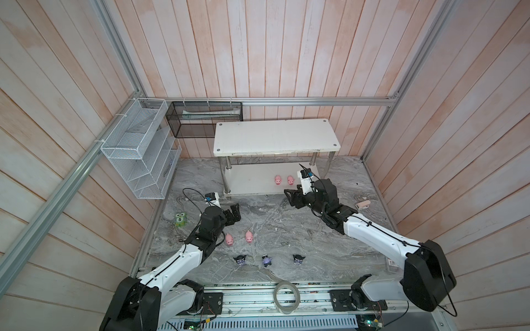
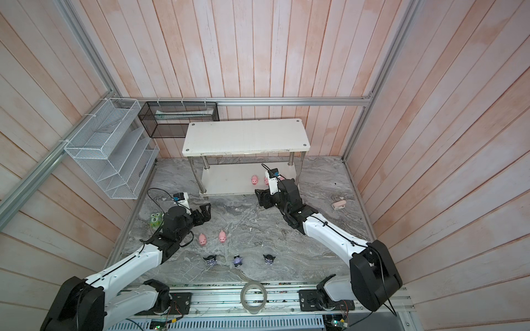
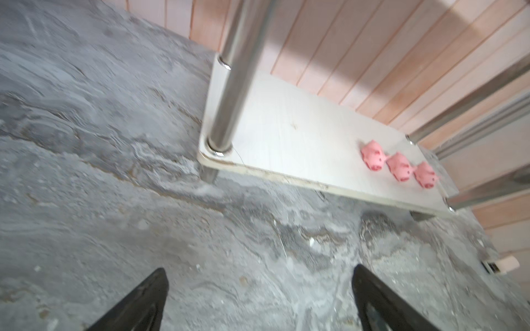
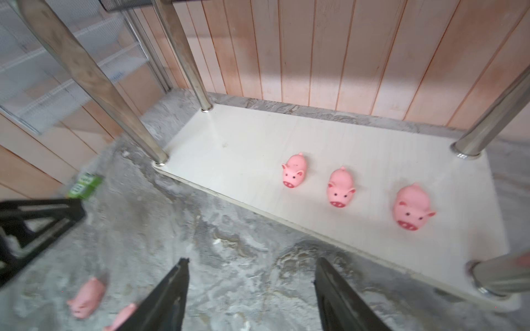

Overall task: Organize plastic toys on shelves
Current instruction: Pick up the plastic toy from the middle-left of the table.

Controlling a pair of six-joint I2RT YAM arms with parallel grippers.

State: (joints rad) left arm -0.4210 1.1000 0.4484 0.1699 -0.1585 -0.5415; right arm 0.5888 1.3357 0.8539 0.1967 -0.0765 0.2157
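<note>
The shelves [image 1: 275, 137] stand at the back of the marble table, with the top board bare. Three pink pigs [image 4: 294, 174], [image 4: 339, 187], [image 4: 411, 207] sit in a row on the lower board [image 4: 243, 137]. In a top view only two pigs [image 1: 277, 180], [image 1: 290, 180] show beside my right wrist. My right gripper [image 1: 291, 197] hangs open and empty just in front of the lower board. Two more pigs [image 1: 229, 239], [image 1: 249, 237] lie on the table. My left gripper [image 1: 233, 214] is open and empty just beyond them. Three dark pointed-ear figurines [image 1: 239, 260], [image 1: 267, 260], [image 1: 298, 259] stand in a row nearer the front.
A green toy marked "5" [image 1: 180, 220] sits at the table's left edge. A white wire mesh rack [image 1: 137, 152] and a black mesh basket [image 1: 205, 119] hang on the left and back walls. A small pinkish object [image 1: 362, 205] lies at the right. A tape roll [image 1: 286, 296] rests on the front rail.
</note>
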